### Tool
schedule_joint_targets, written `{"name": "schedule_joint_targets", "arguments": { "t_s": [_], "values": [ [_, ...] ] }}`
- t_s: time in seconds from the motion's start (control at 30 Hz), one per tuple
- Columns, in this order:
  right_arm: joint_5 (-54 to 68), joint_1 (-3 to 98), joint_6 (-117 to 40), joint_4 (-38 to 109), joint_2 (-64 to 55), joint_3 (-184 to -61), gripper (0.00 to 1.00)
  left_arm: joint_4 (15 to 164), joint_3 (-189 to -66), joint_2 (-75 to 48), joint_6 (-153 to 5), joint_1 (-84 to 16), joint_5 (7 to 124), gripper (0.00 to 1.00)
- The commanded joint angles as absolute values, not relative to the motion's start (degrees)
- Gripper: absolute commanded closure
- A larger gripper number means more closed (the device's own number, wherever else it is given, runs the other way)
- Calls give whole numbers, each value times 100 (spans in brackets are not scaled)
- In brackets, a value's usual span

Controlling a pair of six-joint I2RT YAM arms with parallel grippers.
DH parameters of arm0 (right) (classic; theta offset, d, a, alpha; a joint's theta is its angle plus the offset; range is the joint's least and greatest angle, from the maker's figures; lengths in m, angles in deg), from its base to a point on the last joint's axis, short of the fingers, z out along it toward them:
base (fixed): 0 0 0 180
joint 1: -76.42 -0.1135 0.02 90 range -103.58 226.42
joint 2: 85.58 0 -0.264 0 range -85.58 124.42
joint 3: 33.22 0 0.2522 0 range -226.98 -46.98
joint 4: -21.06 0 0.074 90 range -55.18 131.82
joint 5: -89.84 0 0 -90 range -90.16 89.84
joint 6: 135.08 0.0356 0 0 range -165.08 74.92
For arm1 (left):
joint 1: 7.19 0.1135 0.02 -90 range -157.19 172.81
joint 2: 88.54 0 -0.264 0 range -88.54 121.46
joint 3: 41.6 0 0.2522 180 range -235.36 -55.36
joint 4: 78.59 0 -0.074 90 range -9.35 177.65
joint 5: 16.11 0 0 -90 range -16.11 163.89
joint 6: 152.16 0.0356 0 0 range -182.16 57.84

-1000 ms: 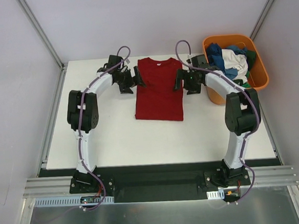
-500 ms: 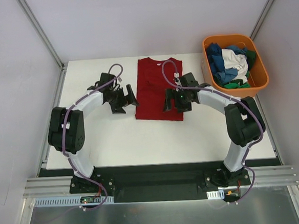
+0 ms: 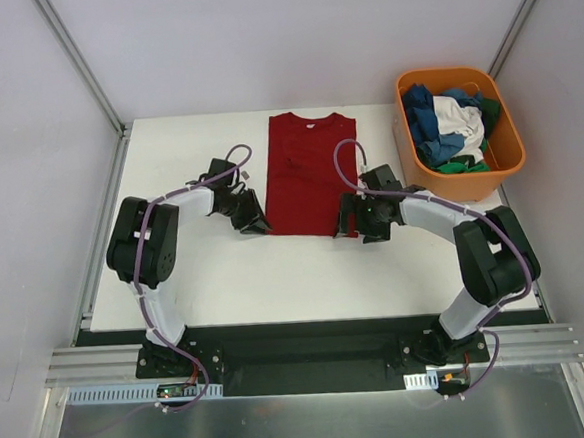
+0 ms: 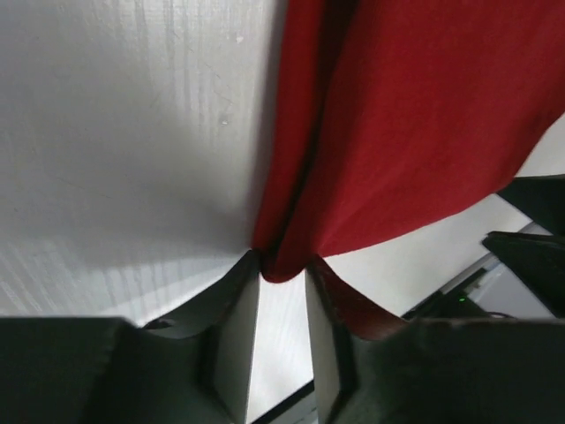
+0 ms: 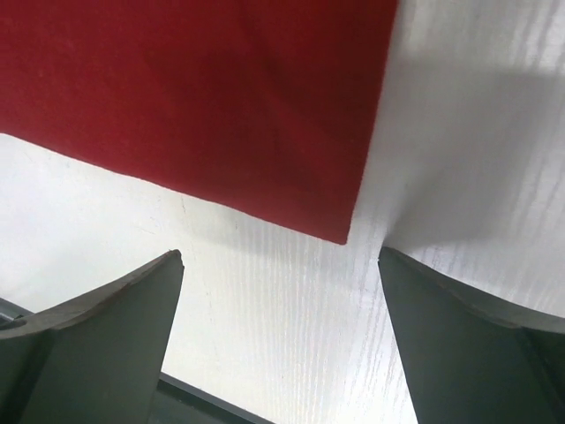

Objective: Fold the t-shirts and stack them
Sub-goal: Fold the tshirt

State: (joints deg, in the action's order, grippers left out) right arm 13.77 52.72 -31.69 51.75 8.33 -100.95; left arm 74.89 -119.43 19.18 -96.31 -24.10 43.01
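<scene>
Item one, we list the white table (image 3: 276, 280), the largest surface, carrying everything below. Item two, the dark red t-shirt (image 3: 309, 173), which lies flat at the middle of the far half of the table with its collar at the far edge, its sleeves folded under so that it forms a long rectangle, and its hem towards the arms. Item three, the orange tub (image 3: 470, 181), which stands at the far right corner of the table, apart from the red shirt. Item four, the heap of t-shirts (image 3: 455, 117) inside the tub: we count blue, white and green cloth, crumpled together. Item five, the right gripper (image 3: 350, 220) (image 5: 282, 291), low at the near right corner of the dark red t-shirt (image 5: 203, 97). Its fingers (image 5: 115, 327) are spread wide, the corner lies between them, and neither touches the cloth. Item six, the left gripper (image 3: 252, 222) (image 4: 281, 296), at the near left corner. Its fingers (image 4: 237, 327) are pressed almost together, pinching a gathered fold of the red cloth (image 4: 397, 115), which puckers upward from the grip.
</scene>
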Motion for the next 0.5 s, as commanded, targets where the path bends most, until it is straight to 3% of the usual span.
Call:
{"name": "schedule_joint_targets", "arguments": {
  "t_s": [0.0, 0.03, 0.17, 0.37, 0.4, 0.47],
  "values": [
    [1188, 5410, -2873, 4959, 442, -9901, 2, 7561, -11952, 1983, -9617, -2424, 4391, 94],
    [1196, 5480, -2856, 4898, 416, -9875, 2, 7561, -11943, 1992, -9617, -2424, 4357, 100],
    [1547, 5673, -2750, 4713, 538, -9813, 8, 7561, -11934, 2071, -9608, -2451, 4356, 100],
    [1733, 5718, -2680, 4414, 951, -9883, 35, 7587, -11987, 2106, -9538, -2503, 4409, 100],
    [1759, 5752, -2671, 4379, 1004, -9918, 46, 7596, -11996, 2106, -9512, -2512, 4409, 100],
    [1864, 5770, -2671, 4344, 1110, -9918, 54, 7613, -11996, 2071, -9503, -2512, 4488, 100]
  ]
}}
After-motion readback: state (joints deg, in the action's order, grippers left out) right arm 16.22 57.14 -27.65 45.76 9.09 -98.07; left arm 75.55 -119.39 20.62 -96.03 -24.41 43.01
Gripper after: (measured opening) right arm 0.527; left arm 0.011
